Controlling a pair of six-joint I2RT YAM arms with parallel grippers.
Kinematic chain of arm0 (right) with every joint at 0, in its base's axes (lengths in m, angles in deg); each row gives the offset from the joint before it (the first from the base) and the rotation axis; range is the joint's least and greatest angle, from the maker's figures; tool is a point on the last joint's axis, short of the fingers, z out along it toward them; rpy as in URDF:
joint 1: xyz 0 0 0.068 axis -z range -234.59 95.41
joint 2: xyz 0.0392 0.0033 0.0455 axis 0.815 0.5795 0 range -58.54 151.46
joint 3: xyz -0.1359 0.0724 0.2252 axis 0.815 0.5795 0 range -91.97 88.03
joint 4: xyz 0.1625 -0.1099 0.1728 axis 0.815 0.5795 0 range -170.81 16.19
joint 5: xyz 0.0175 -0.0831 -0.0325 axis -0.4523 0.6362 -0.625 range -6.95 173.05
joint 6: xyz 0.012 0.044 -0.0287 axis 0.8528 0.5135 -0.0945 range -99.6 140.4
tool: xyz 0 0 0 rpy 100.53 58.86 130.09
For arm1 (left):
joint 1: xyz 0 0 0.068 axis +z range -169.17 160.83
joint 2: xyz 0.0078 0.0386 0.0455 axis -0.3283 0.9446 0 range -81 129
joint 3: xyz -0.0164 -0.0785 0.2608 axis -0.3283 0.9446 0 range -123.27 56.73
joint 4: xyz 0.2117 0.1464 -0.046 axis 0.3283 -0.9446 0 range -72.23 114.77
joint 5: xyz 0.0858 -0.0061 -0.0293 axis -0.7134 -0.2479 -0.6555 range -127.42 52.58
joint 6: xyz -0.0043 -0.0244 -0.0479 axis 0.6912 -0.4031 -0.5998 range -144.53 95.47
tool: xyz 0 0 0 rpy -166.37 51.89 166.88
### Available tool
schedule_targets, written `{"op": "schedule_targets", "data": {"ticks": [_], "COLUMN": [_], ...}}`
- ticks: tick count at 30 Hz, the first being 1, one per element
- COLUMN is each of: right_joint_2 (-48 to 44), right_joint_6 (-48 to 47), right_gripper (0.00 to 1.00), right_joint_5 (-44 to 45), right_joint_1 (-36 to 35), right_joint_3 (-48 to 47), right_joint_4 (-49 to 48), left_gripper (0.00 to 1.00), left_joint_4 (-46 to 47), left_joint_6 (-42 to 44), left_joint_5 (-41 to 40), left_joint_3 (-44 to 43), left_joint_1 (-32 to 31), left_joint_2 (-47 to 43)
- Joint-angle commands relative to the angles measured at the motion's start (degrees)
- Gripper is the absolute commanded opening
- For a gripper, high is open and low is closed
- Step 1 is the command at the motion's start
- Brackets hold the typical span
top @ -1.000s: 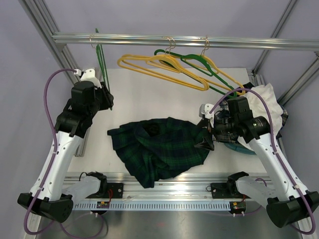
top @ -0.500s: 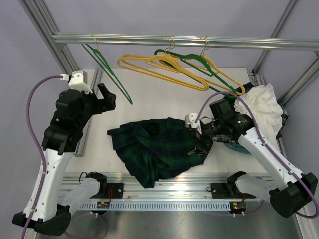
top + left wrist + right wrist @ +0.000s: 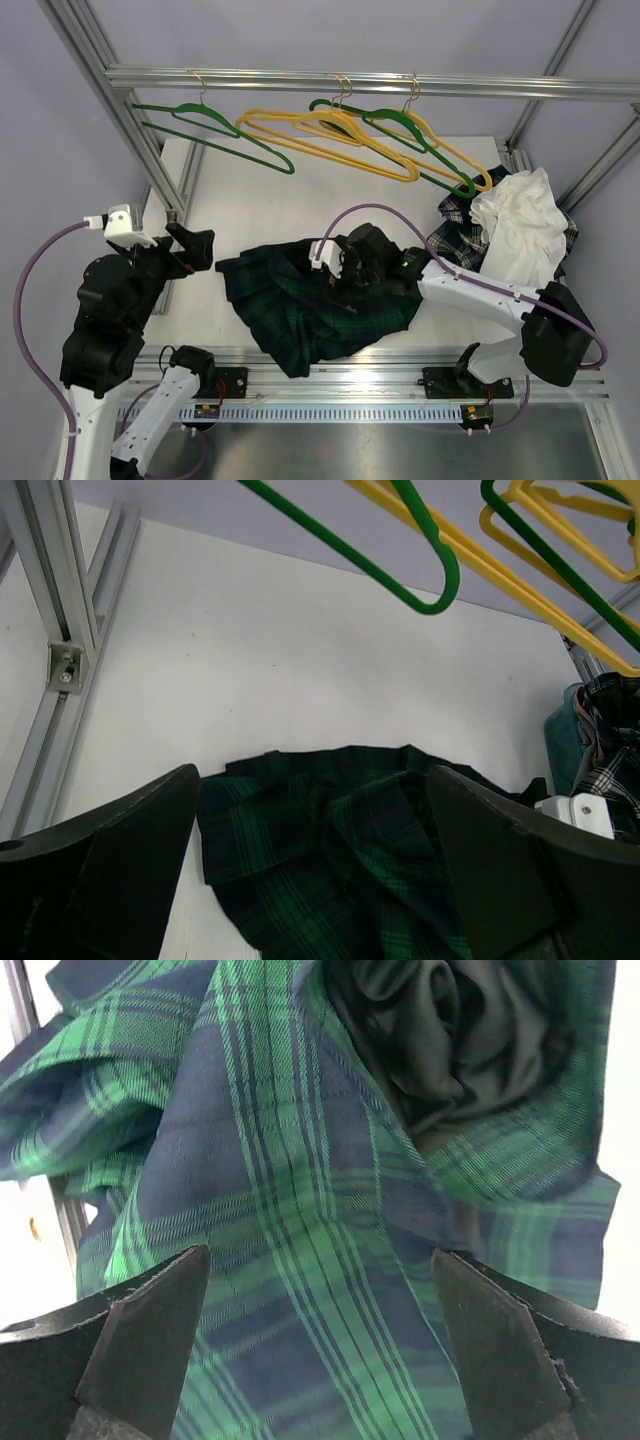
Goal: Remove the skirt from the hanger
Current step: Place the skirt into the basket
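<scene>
Skirt point(image 3: 320, 300) off green hanger point(image 3: 215, 135); right wrist shows dark lining; both grippers spread.

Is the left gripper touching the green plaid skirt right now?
Apart. In the top external view the open left gripper hangs left of the skirt, with bare white table visible between them.

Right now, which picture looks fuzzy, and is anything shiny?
Right wrist view: the skirt fills the frame, soft and slightly blurred because it is so close. Left wrist view: sharper, though the dark fingers at the bottom are blurry. Top view: clear, with glare on the metal strip along the near edge.
</scene>
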Motion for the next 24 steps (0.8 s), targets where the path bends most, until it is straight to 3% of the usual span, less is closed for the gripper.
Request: {"op": "schedule_targets", "data": {"ticks": [1, 4, 8, 10, 11, 12, 15, 16, 19, 24], "right_joint_2": [1.94, 4.93, 11.42, 13.89, 15.90, 16.79, 19.34, 19.70, 18.22, 3.38], "right_joint_6": [4.87, 6.01, 7.16, 6.82, 6.37, 6.02, 3.30, 1.99, -1.53, -10.14], "right_gripper": [1.00, 0.99, 1.00, 0.93, 0.88, 0.75, 0.49, 0.29, 0.00, 0.00], "right_joint_5": [1.88, -2.27, 1.84, 1.86, 1.33, 0.80, -2.45, -3.06, -4.38, -12.19], "right_joint_1": [-1.02, -1.29, -1.29, -1.29, -1.37, -1.29, -1.29, -1.29, -1.20, 3.26], "right_joint_3": [2.25, 4.17, 5.33, 1.93, 0.86, -1.24, -4.33, -5.47, -6.62, -7.41], "right_joint_4": [-11.44, -12.40, -13.47, -10.67, -8.04, -6.79, -0.64, 0.59, 5.07, 15.33], "left_gripper": [0.99, 0.99, 0.99, 0.99, 0.99, 0.99, 0.99, 0.99, 0.99, 0.99], "left_joint_4": [0.00, -0.36, -0.18, -0.09, -0.09, -0.01, 0.52, 0.70, 0.88, 0.35], "left_joint_6": [-2.23, -3.11, -4.25, -4.78, -4.96, -5.40, -5.84, -5.93, -6.01, -5.23], "left_joint_5": [-1.06, -1.15, -0.53, -0.53, -0.62, -0.71, -0.62, -0.53, -0.44, -0.70], "left_joint_3": [2.26, 3.49, 5.51, 6.22, 6.48, 7.09, 7.80, 8.15, 8.42, 7.54], "left_joint_1": [0.35, 0.35, 0.35, 0.35, 0.35, 0.35, 0.35, 0.35, 0.35, 0.35], "left_joint_2": [-1.85, -3.17, -4.49, -5.45, -5.72, -6.24, -6.69, -6.95, -7.04, -7.04]}}
